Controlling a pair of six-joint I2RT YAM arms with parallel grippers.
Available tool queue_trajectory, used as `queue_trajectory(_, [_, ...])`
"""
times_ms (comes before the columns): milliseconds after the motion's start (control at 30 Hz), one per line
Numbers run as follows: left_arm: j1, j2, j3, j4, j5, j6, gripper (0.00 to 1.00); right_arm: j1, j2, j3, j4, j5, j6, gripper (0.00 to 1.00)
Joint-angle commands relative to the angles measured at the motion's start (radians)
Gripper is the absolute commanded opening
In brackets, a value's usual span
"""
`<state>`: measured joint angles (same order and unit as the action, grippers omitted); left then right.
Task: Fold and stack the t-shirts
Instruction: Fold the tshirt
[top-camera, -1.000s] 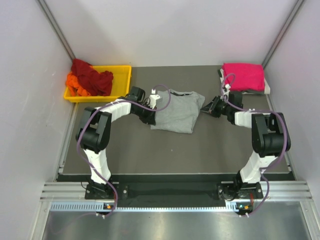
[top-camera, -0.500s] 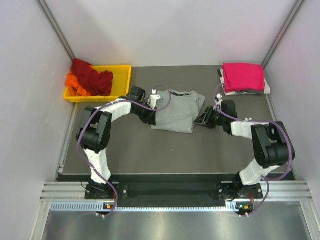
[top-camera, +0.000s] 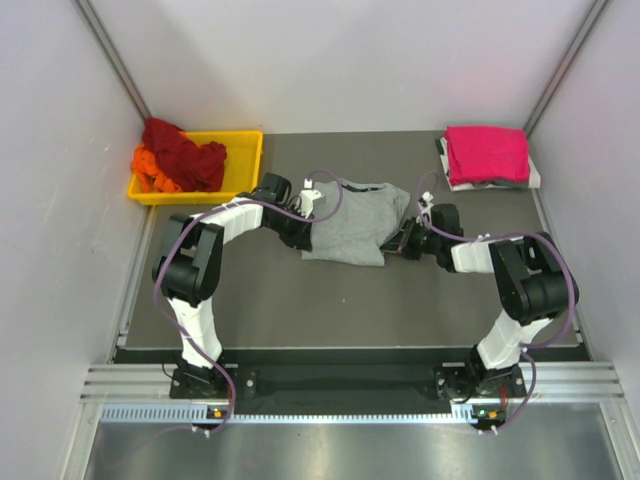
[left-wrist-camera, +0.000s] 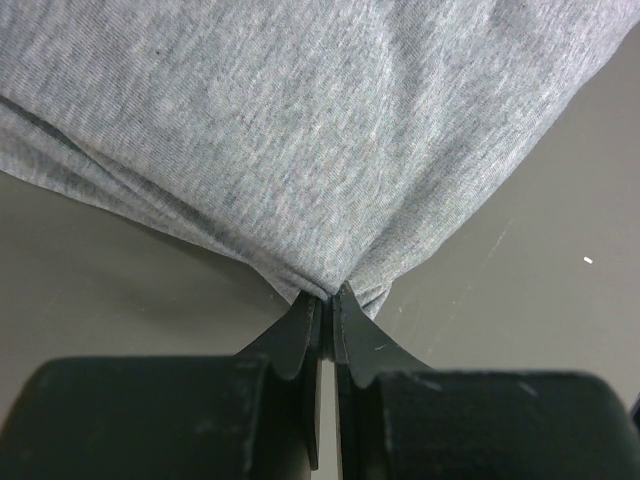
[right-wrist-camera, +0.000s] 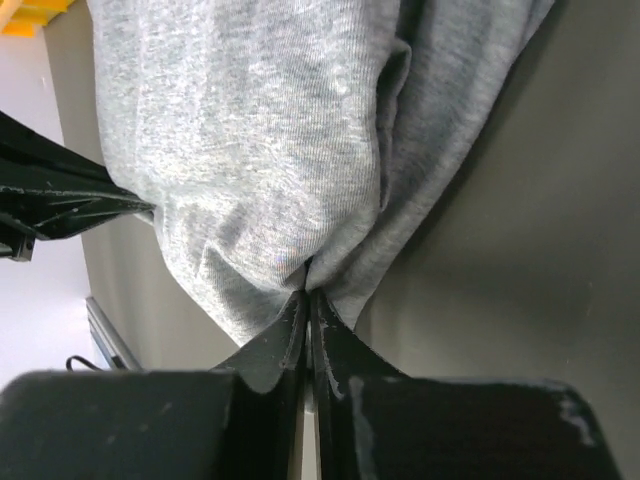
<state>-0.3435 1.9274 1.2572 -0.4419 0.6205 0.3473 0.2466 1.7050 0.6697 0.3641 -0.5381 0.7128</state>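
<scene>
A light heather-grey t-shirt (top-camera: 352, 224) with a dark collar lies partly folded in the middle of the table. My left gripper (top-camera: 303, 228) is shut on its left edge; the left wrist view shows the grey cloth (left-wrist-camera: 300, 150) pinched between the tips of my left gripper (left-wrist-camera: 328, 298). My right gripper (top-camera: 397, 243) is shut on the shirt's right edge; the right wrist view shows the cloth (right-wrist-camera: 260, 170) bunched at the tips of my right gripper (right-wrist-camera: 306, 295). A folded magenta-pink t-shirt (top-camera: 487, 153) lies at the back right. Dark red (top-camera: 185, 152) and orange (top-camera: 152, 170) t-shirts lie crumpled in the tray.
A yellow plastic tray (top-camera: 245, 160) stands at the back left. The pink t-shirt rests on a white sheet (top-camera: 534, 178) near the right wall. The dark table surface (top-camera: 340, 300) extends in front of the grey shirt. White walls enclose the table on three sides.
My right gripper has moved a little left and towards the front along the grey shirt's right edge and has closed on it. The left gripper has not moved.
</scene>
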Motion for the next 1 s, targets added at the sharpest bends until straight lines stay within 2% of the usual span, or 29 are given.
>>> queue_trajectory(0, [-0.006,-0.013,0.022,-0.032,0.015,0.036,0.00,-0.007,0.004,-0.007,0.090,-0.016,0.020,0.00])
queue_trajectory(267, [-0.005,-0.036,0.004,-0.061,-0.036,0.084,0.00,-0.082,-0.151,-0.085,-0.065,-0.031,-0.067,0.00])
queue_trajectory(633, [-0.014,-0.031,-0.015,-0.136,0.018,0.140,0.02,-0.084,-0.123,-0.130,-0.068,-0.080,-0.081,0.00])
queue_trajectory(667, [-0.015,-0.034,-0.015,-0.138,0.016,0.144,0.08,-0.084,-0.130,-0.121,-0.083,-0.079,-0.087,0.01])
queue_trajectory(733, [-0.014,-0.038,0.022,-0.159,0.013,0.142,0.26,-0.090,-0.137,-0.099,-0.102,-0.079,-0.099,0.11])
queue_trajectory(800, [-0.006,-0.038,0.094,-0.185,0.008,0.128,0.53,-0.095,-0.157,-0.052,-0.154,-0.074,-0.127,0.24])
queue_trajectory(900, [0.020,-0.047,0.181,-0.212,0.024,0.104,0.57,-0.107,-0.183,0.043,-0.266,-0.039,-0.192,0.34])
queue_trajectory(967, [0.044,-0.050,0.218,-0.193,0.022,0.069,0.60,-0.107,-0.203,0.123,-0.338,0.033,-0.228,0.36])
